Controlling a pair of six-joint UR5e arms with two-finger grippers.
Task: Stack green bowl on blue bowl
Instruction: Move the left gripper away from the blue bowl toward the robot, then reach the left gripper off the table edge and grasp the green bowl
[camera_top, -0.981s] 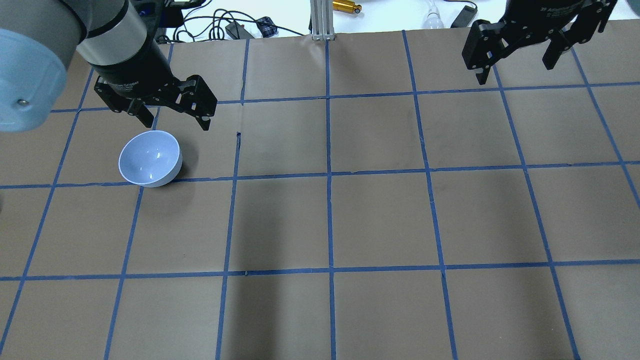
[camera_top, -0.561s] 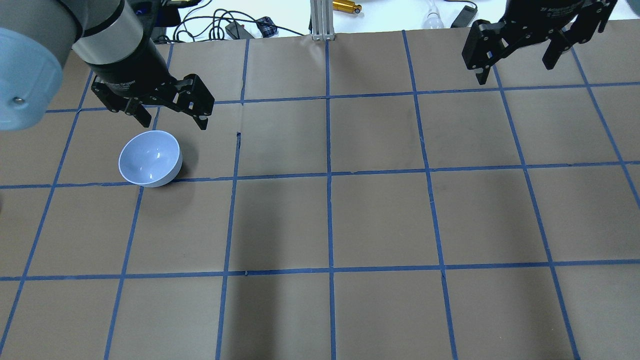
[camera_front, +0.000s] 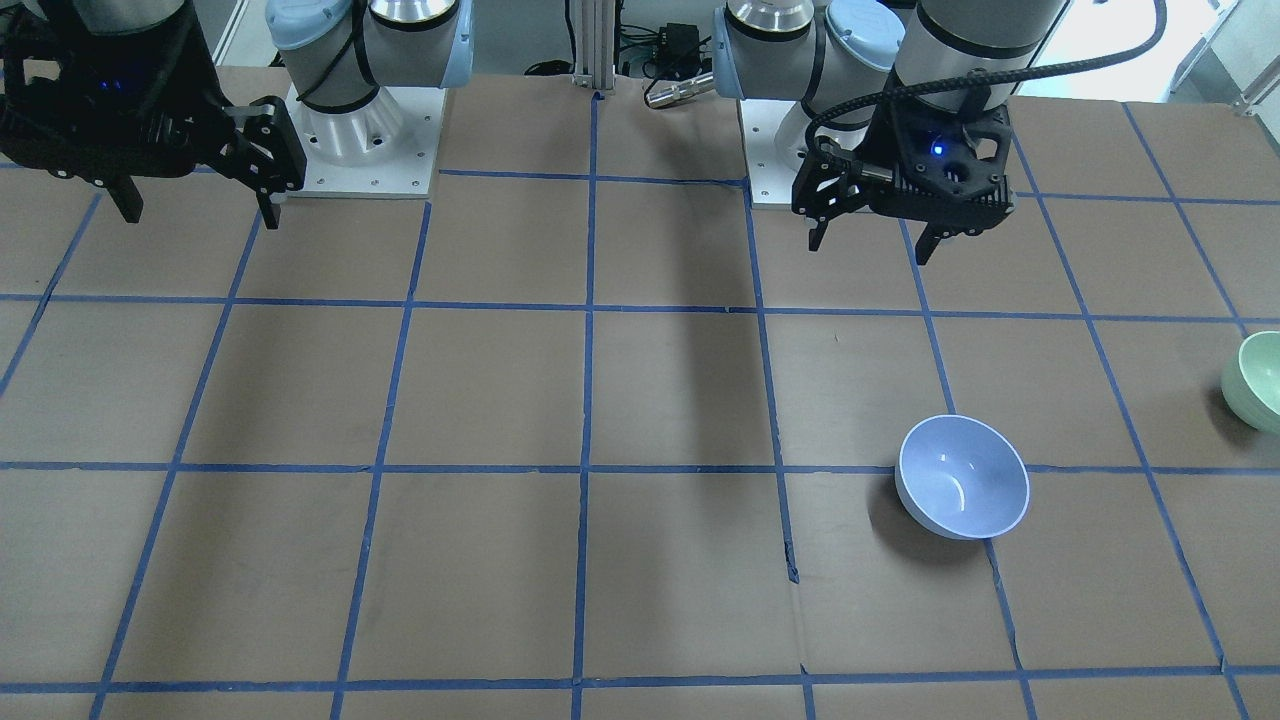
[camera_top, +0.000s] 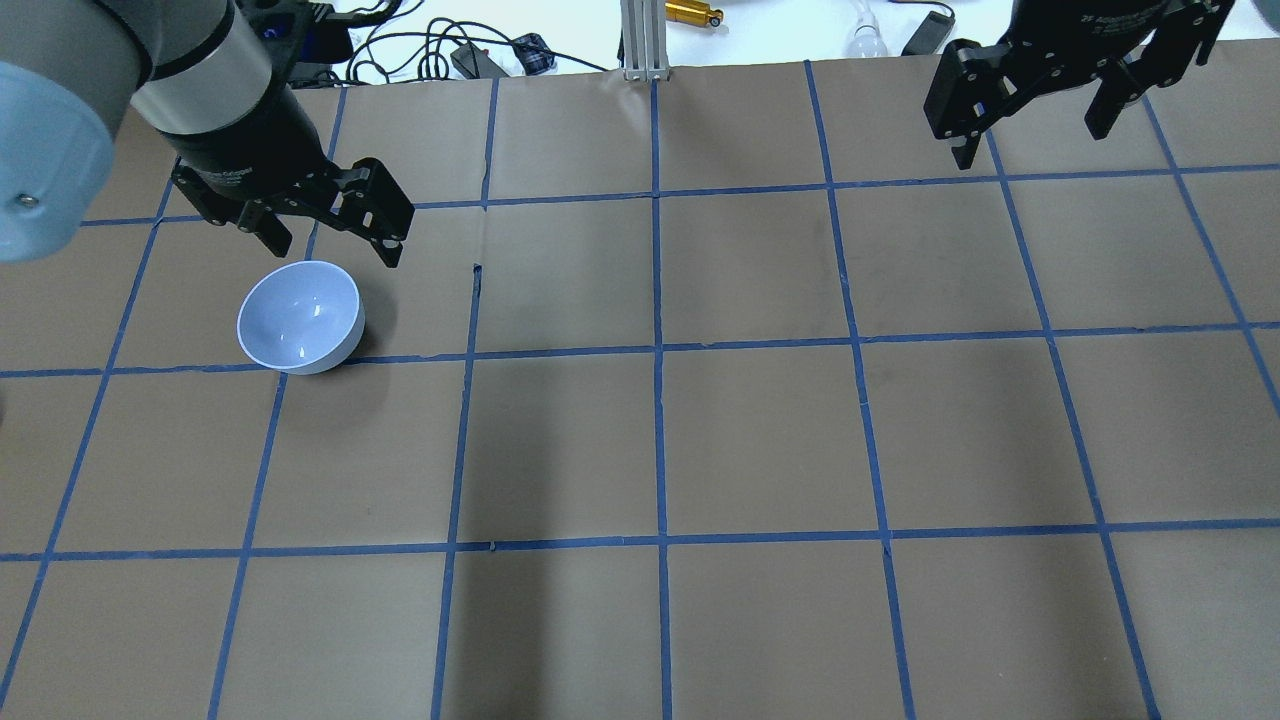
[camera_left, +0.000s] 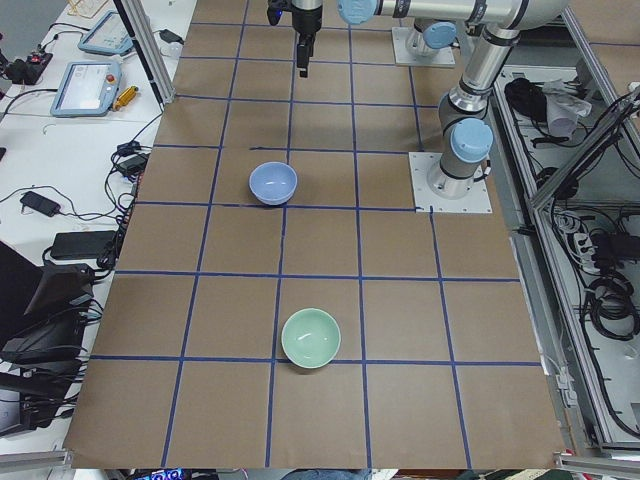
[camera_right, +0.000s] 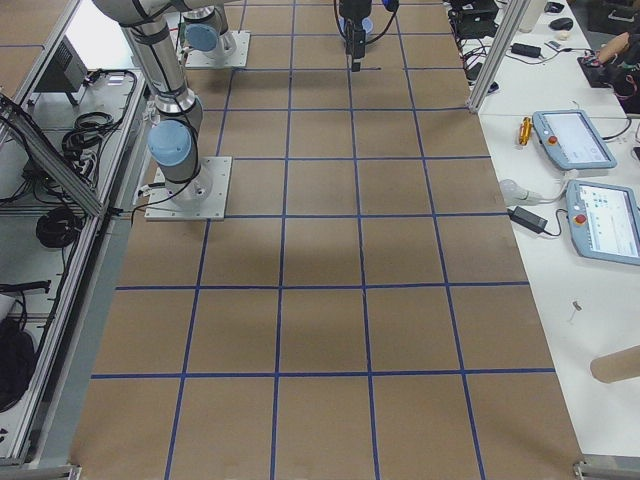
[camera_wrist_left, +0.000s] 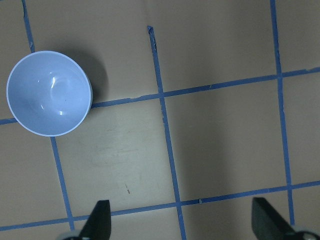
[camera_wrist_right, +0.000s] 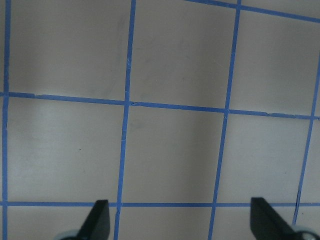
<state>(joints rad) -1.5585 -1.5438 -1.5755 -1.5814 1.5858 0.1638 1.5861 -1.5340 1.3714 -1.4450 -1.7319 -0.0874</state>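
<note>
The blue bowl (camera_top: 300, 317) stands upright on the brown table at the left; it also shows in the front view (camera_front: 962, 477), the exterior left view (camera_left: 273, 183) and the left wrist view (camera_wrist_left: 49, 93). The green bowl (camera_front: 1258, 380) stands upright at the front view's right edge, well apart from the blue bowl; it shows fully in the exterior left view (camera_left: 311, 337) and is out of the overhead view. My left gripper (camera_top: 330, 245) hangs open and empty above the table near the blue bowl. My right gripper (camera_top: 1030, 140) hangs open and empty at the far right.
Blue tape lines divide the brown table (camera_top: 760, 440) into squares. A metal post (camera_top: 645, 40) and cables (camera_top: 450, 50) lie past the far edge. Two tablets (camera_right: 590, 180) and other gear lie on the white bench beside the table.
My left gripper has moved a little to the left in the overhead view, still open. The right gripper and the blue bowl have not moved.
</note>
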